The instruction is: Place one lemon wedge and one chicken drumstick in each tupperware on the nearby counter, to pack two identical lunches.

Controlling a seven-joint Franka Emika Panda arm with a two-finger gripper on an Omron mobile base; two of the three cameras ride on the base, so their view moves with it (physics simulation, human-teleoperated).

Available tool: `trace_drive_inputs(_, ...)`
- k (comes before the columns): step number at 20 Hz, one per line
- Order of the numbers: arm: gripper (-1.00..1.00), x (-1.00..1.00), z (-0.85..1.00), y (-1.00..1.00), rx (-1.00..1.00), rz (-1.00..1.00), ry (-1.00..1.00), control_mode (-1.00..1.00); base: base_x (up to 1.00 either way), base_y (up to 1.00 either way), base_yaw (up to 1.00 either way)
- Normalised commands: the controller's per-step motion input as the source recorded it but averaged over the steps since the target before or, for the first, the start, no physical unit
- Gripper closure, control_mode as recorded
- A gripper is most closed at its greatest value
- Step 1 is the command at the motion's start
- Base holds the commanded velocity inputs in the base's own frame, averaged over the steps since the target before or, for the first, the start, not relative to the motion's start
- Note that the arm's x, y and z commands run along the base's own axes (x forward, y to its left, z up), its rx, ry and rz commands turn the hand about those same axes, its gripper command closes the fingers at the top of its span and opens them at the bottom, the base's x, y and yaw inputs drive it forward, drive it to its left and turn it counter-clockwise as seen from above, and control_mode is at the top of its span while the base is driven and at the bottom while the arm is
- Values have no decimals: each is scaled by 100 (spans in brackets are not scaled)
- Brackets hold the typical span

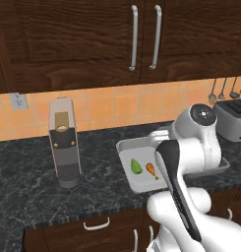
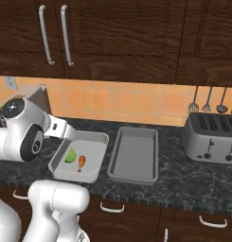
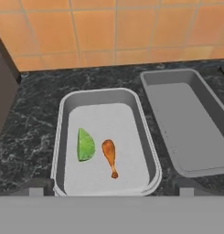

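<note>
Two light-grey tupperware trays lie side by side on the dark speckled counter [image 3: 31, 132]. The left tupperware [image 3: 63, 119] holds a green lemon wedge [image 3: 85, 145] and, just right of it, a brown chicken drumstick [image 3: 109, 155]. The right tupperware [image 3: 186, 123] has nothing in it. My gripper [image 3: 111, 192] hovers open above the near end of the left tray, fingertips far apart and nothing between them. From the right base, the wedge [image 2: 70, 156] and drumstick [image 2: 81, 163] lie in the left tray [image 2: 96, 137], beside the bare right tray [image 2: 134, 158].
A silver toaster [image 2: 212, 137] stands right of the trays, with utensils hanging on the tiled wall behind it. A tall coffee machine [image 1: 63, 142] stands to the left of the trays. Dark wood cabinets hang above the counter.
</note>
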Motion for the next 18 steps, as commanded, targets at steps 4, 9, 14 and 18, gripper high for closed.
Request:
trace_drive_inputs(4,-100,-40,41,-1,2,-1,-8,100,-17,-4,0)
trace_drive_inputs(9,-100,0,0,0,0,0,0,100,-100,-45,0)
trace_drive_inputs(14,-100,0,0,0,0,0,0,100,-100,-99,0)
trace_drive_inputs(18,-100,0,0,0,0,0,0,100,-82,-100,0)
